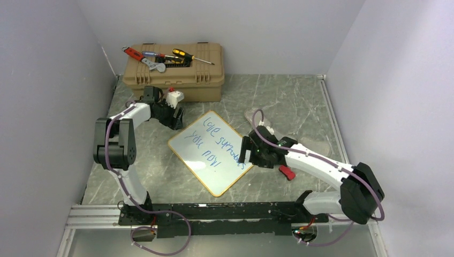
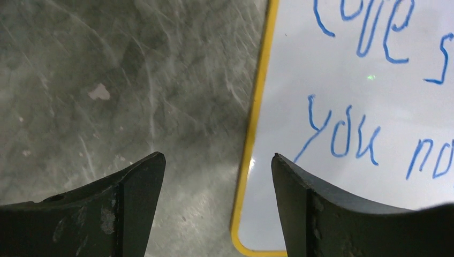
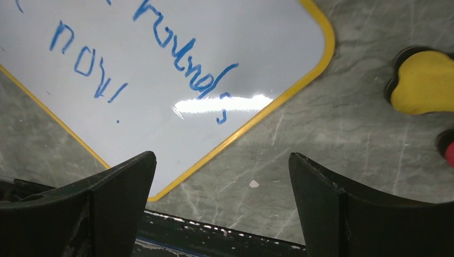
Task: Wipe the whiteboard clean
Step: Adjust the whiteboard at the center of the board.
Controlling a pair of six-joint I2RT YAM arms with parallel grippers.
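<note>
I see one whiteboard [image 1: 211, 155], yellow-framed, blue handwriting uncleaned, lying diamond-wise mid-counter [image 1: 300, 101] between two claws. Left claw [image 2: 217, 160] and right claw [image 3: 221, 158] both gape, empty. One tan toolbox [image 1: 203, 80] behind.

You see a white whiteboard [image 1: 225, 171] with a yellow-orange frame and blue handwriting [image 1: 206, 140]. Your tabletop [image 1: 289, 101] is grey-green, marbled with pale veins. The toolbox [image 1: 174, 80] is tan, one tool [image 1: 133, 53] red-handled, one screwdriver [image 1: 184, 54] yellow and black. Your left end effector [image 2: 218, 156] and right end effector [image 3: 222, 155] are black, the cables [image 1: 110, 134] purple.
</note>
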